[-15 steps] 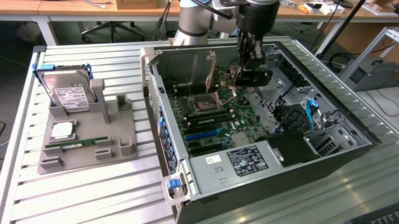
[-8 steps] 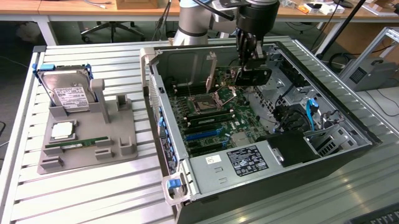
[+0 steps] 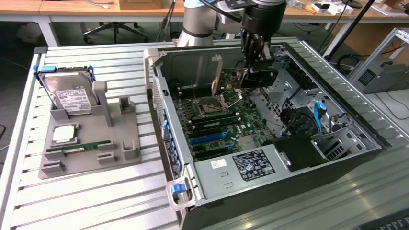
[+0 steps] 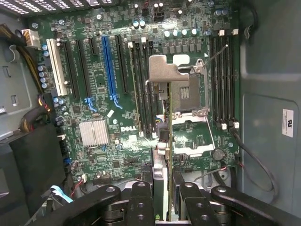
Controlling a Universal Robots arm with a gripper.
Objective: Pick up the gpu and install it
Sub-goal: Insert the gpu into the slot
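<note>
My gripper [image 3: 257, 67] hangs inside the open computer case [image 3: 167, 125], above the motherboard [image 3: 238, 128], shut on the gpu [image 3: 257, 78]. The card looks dark and hangs below the fingers, clear of the board. In the wrist view the gpu [image 4: 162, 117] appears edge-on, running away from my gripper [image 4: 165, 197], with its silvery end bracket [image 4: 164, 70] at the far end. It lies over the area between the CPU socket [image 4: 188, 96] and the black slots beside it. The blue expansion slot is off to one side.
On the exterior view's left, a grey fixture [image 3: 121, 143] on the slatted table holds a hard drive [image 3: 70, 93], a square chip [image 3: 64, 134] and a green memory stick [image 3: 80, 146]. Case walls, drive bays and cables [image 3: 317, 112] surround the gripper.
</note>
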